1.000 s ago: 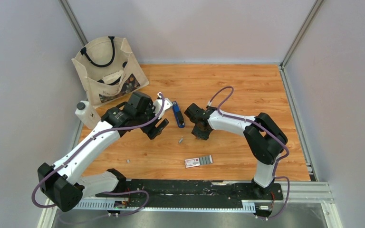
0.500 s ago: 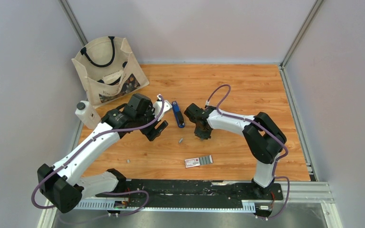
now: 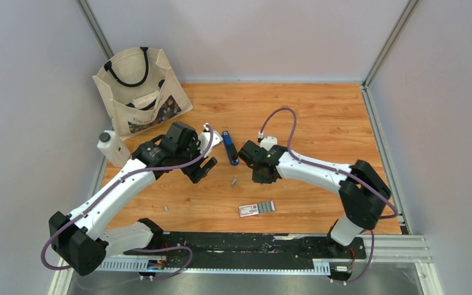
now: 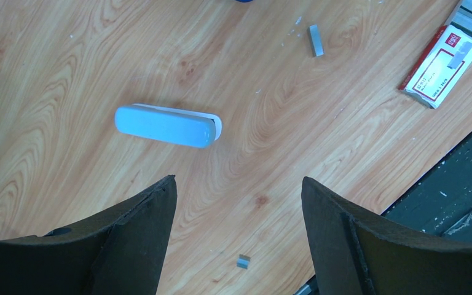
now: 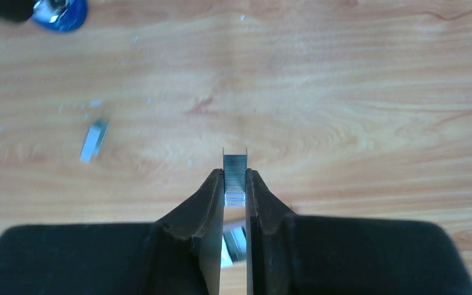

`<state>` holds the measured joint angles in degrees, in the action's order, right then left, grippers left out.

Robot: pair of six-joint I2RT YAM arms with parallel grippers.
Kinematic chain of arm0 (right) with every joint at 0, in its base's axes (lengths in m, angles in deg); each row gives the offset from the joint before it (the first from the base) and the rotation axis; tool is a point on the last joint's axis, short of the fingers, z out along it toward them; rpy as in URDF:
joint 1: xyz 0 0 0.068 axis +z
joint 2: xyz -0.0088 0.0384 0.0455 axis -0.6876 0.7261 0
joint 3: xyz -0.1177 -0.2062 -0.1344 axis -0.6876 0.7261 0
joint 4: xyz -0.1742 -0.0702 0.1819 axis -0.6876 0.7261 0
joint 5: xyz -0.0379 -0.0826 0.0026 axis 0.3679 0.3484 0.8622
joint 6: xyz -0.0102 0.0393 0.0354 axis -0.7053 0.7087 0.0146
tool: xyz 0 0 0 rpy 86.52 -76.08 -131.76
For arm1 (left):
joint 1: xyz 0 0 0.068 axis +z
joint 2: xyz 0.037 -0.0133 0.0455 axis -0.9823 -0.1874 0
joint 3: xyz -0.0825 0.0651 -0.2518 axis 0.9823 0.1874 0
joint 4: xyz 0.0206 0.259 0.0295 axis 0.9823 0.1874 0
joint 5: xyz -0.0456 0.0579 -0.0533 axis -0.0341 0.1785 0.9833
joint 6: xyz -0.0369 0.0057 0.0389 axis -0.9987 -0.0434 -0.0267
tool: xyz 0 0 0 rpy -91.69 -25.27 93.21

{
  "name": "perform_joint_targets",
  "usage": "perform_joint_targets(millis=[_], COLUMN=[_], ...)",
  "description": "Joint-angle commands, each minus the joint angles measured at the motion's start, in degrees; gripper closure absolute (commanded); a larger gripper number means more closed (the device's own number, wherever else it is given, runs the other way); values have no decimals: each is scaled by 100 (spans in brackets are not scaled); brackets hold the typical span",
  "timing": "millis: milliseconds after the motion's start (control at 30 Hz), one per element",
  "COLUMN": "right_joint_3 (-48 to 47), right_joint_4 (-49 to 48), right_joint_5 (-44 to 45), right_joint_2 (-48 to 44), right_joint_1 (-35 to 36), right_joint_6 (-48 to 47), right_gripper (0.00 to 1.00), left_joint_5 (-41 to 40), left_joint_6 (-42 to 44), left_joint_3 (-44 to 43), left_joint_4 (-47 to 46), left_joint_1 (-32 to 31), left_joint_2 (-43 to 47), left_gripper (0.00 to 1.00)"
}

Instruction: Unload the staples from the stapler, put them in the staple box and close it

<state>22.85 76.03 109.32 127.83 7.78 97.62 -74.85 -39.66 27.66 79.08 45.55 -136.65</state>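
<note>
Over the last second the right arm swung its elbow outward, away from the stapler (image 3: 229, 148), while the right end effector (image 5: 234, 174) stayed just to the right of the stapler, above the desk (image 3: 319, 123). Its fingers were almost closed and pinched 1 short strip of staples (image 5: 235, 158), which stood out past the fingertips. The left end effector (image 4: 238, 182) had hardly moved; it hung wide open and empty, just left of the stapler. 1 loose strip (image 3: 233, 182) lay on the near side of the stapler, and a red-and-white box (image 3: 248, 211) lay farther on that side. In my judgement the held strip was already out of the stapler and only needed to be put down.
</note>
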Motion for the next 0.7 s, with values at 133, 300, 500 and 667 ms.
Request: perform_joint_targets(millis=[133, 300, 500, 667], right_joint_3=[897, 1196, 1346, 1232], right_joint_4=[-102, -181, -374, -356], right_joint_5=[3, 4, -85, -23], right_joint_2=[-1267, -1409, -1286, -1136], right_joint_1=[616, 1021, 1223, 1434], right_joint_6=[-268, -162, -118, -109], right_gripper=[85, 84, 85, 85], left_joint_5=[-55, -46, -46, -63], left_joint_6=[174, 165, 147, 139], left_joint_3=[40, 31, 14, 22], left_joint_4=[-112, -77, -33, -24], left_joint_1=[25, 25, 25, 25], left_joint_2=[18, -35, -88, -114], left_gripper=[18, 18, 19, 19])
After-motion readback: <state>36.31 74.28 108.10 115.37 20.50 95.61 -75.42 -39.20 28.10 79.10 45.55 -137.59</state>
